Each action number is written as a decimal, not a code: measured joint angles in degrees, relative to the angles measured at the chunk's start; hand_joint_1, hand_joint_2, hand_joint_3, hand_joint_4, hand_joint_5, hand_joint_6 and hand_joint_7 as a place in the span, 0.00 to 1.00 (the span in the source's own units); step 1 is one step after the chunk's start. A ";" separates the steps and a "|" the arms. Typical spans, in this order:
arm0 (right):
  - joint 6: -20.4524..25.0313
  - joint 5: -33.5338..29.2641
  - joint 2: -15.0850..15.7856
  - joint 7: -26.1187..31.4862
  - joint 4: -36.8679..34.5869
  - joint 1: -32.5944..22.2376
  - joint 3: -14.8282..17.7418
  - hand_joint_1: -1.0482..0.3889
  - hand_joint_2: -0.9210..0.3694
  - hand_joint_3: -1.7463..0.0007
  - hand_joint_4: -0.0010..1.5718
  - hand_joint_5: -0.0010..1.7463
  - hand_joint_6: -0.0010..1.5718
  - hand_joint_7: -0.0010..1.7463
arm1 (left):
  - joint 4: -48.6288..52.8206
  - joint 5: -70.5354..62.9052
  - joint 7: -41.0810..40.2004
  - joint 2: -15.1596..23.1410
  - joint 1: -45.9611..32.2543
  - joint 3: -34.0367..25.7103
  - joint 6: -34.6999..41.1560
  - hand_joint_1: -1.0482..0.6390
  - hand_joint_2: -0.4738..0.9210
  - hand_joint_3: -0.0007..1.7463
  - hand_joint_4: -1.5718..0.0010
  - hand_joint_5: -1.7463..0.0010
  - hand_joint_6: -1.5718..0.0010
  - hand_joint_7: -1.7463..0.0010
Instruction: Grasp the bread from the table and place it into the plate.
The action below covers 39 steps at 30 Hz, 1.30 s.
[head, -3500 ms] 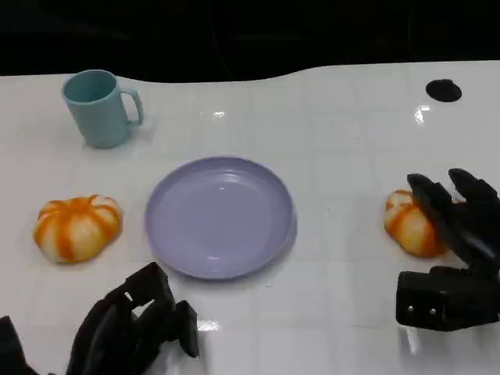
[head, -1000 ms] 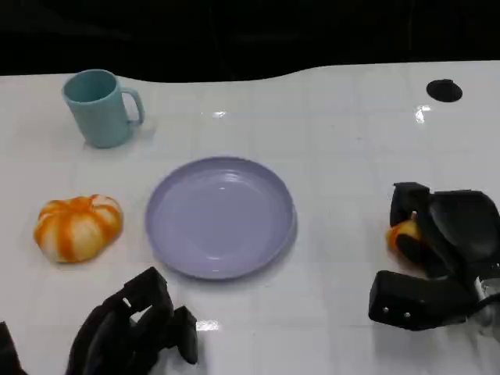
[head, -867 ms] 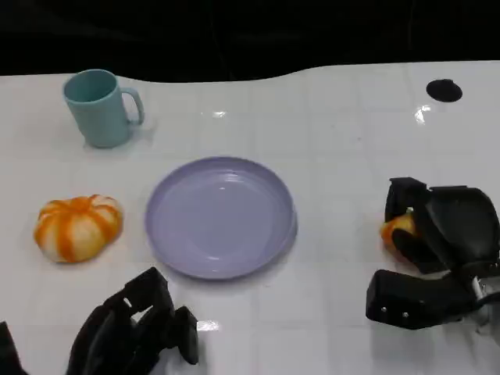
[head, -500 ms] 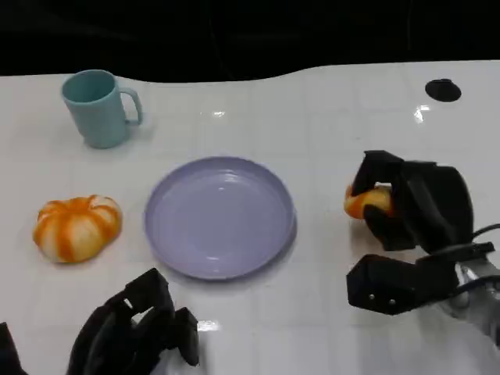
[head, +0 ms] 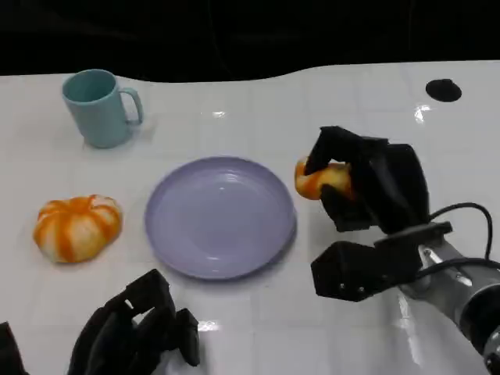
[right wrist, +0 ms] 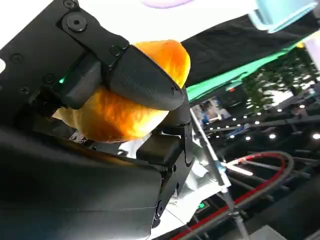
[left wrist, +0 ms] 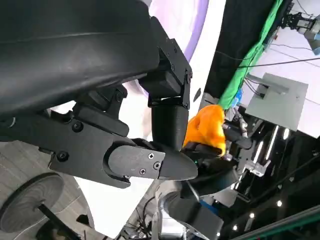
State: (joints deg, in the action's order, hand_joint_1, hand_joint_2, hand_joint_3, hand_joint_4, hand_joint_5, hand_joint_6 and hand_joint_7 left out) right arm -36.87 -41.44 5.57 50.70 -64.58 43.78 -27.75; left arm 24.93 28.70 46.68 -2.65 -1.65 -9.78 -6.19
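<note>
while the right hand (head: 367, 191) grips the bread (head: 319, 180) (beside the plate (head: 219, 216)), left hand (head: 133, 332) lies curled, empty.

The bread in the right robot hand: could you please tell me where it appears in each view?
Head view: the bread sits right of centre, held by the right robot hand just beside the plate.
Left wrist view: a small orange lump right of centre, beyond the black fingers.
Right wrist view: large, upper middle, under a finger.
Shared landmark: the lilac plate.
</note>
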 measured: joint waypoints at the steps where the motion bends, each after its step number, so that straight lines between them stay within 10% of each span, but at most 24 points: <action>1: -0.01 0.00 -0.47 -0.25 0.48 0.43 -0.01 0.39 0.41 0.00 0.85 1.00 0.63 1.00 | 0.00 -0.04 0.00 0.00 0.00 0.00 -0.12 0.24 1.00 0.13 0.47 0.00 0.57 0.04; 22: 0.42 -1.27 -9.15 -7.67 -1.12 3.22 -2.47 0.58 0.49 0.10 0.66 1.00 0.51 1.00 | 0.01 -0.06 0.00 -0.07 -0.18 0.05 -0.34 0.24 1.00 0.13 0.48 0.00 0.57 0.04; 26: 0.53 -1.21 -9.57 -10.04 -1.12 3.22 -2.45 0.55 0.46 0.25 0.54 0.95 0.47 0.73 | -0.06 -0.08 0.00 -0.07 -0.38 0.17 -0.34 0.24 1.00 0.13 0.48 0.00 0.58 0.04; 32: 2.24 -1.24 -9.44 -15.40 -1.10 3.22 -2.62 0.34 0.08 0.74 0.09 0.47 0.19 0.25 | -0.53 -0.03 0.00 -0.06 -0.72 0.43 -0.01 0.25 1.00 0.13 0.48 0.00 0.58 0.04; 36: 5.29 -0.97 -8.54 -24.89 -0.21 3.23 -3.02 0.17 0.00 0.78 0.00 0.09 0.03 0.14 | -0.60 -0.03 0.00 -0.06 -0.81 0.52 -0.01 0.25 1.00 0.13 0.48 0.00 0.58 0.04; 39: 6.83 0.79 -7.90 -31.28 1.74 3.15 -2.54 0.11 0.00 0.77 0.00 0.01 0.01 0.11 | -0.61 -0.03 -0.02 -0.06 -0.94 0.52 -0.01 0.25 1.00 0.14 0.48 0.00 0.58 0.03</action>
State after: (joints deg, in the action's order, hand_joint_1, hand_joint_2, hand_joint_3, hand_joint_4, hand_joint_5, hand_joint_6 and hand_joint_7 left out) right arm -30.03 -40.65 -2.33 19.42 -62.84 46.93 -30.29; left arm 24.31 28.67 46.66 -2.71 -2.58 -9.27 -6.20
